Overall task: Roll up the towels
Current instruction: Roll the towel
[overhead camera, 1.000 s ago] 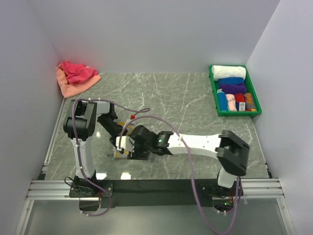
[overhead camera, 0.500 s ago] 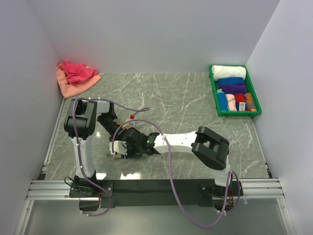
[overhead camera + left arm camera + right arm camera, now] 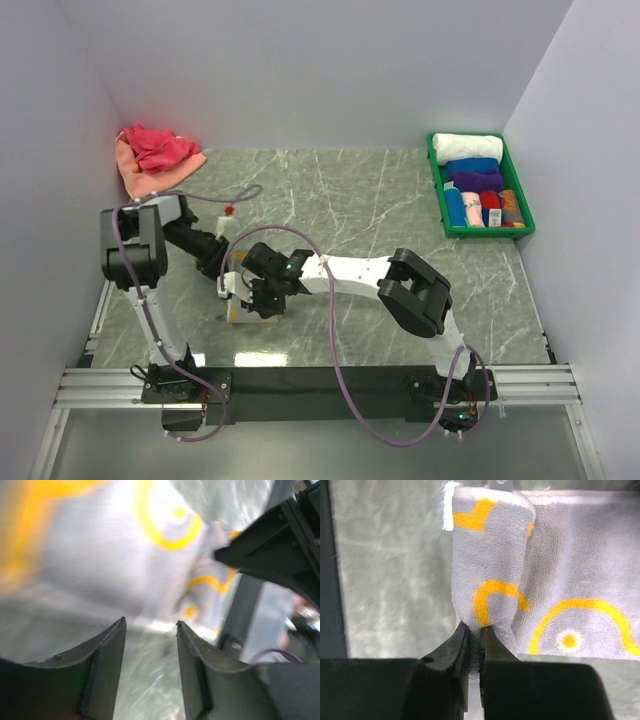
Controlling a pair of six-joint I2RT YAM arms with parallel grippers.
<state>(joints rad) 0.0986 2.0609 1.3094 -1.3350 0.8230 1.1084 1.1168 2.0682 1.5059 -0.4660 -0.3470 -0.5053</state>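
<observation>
Towel point(image 3: 492, 575): pale grey terry cloth with yellow arcs, rings and dots; one edge is rolled into a short tube, the rest lies flat on the worktop point(image 3: 350, 200).
Right pincer point(image 3: 474, 630): clenched on the near end of the rolled part; the towel spreads ahead and to its right.
Left pincer point(image 3: 150, 630): released, fingers apart with nothing between them; the towel is just ahead of its tips.
Loose towels point(image 3: 155, 152): crumpled pink and orange heap, well beyond the left pincer.
Tray point(image 3: 437, 190): green, holding rolled towels point(image 3: 472, 165), far to the right of both pincers.
</observation>
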